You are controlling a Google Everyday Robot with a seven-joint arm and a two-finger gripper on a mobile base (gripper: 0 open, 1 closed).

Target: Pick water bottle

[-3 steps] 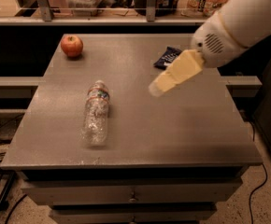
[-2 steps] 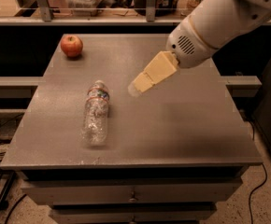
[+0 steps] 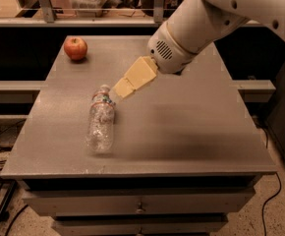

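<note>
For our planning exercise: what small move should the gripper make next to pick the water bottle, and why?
Probably shift along the water bottle toward its middle: the gripper sits at its cap end, and it lies flat on the table.

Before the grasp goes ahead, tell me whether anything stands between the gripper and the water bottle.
Nothing visible does. The gripper hangs at the cap end of the water bottle; the apple sits well aside.
</note>
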